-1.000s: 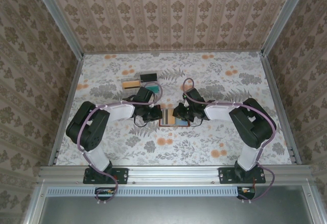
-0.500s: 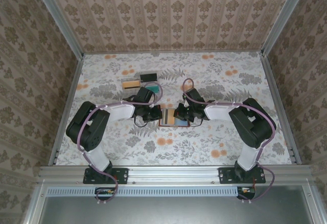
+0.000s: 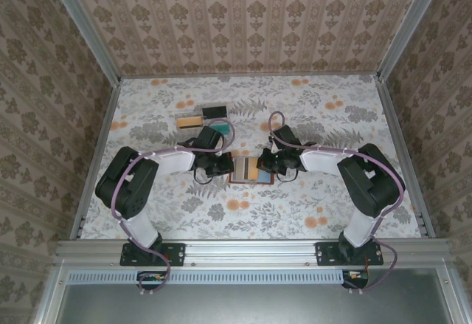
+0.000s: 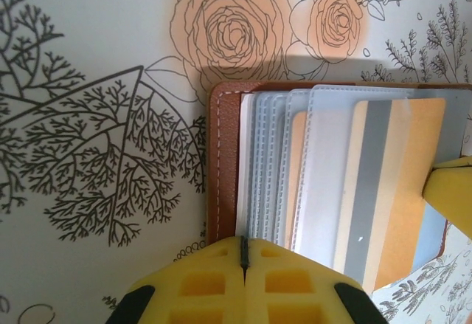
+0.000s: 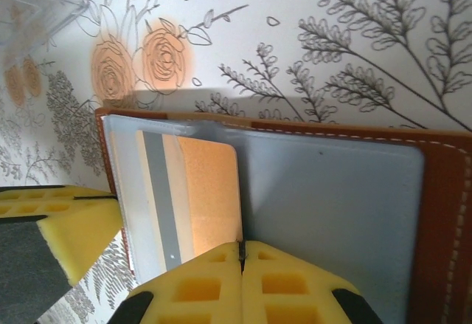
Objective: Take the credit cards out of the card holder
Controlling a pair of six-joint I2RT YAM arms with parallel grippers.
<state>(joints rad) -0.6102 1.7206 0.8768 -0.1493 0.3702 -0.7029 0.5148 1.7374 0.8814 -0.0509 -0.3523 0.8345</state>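
The card holder (image 3: 247,178), reddish-brown leather with a blue-grey inside, lies open on the table between both grippers. A gold-tan credit card (image 5: 210,191) with a grey stripe sticks partway out of a clear sleeve. My right gripper (image 5: 241,249) is shut, its tips set down right at that card's free edge. I cannot tell if they pinch it. My left gripper (image 4: 243,244) is shut too, tips down on the stacked clear sleeves beside the leather border (image 4: 221,162). From above, the left gripper (image 3: 223,165) and right gripper (image 3: 267,164) flank the card (image 3: 252,167).
Behind the left arm lie a tan piece (image 3: 190,122), a black piece (image 3: 214,109) and a teal piece (image 3: 219,127). A clear plastic tray corner (image 5: 37,7) shows near the holder. Patterned walls and metal rails enclose the table.
The right gripper has closed and shifted slightly to the right. More of the gold-tan card now shows on the holder. The left arm has stayed put.
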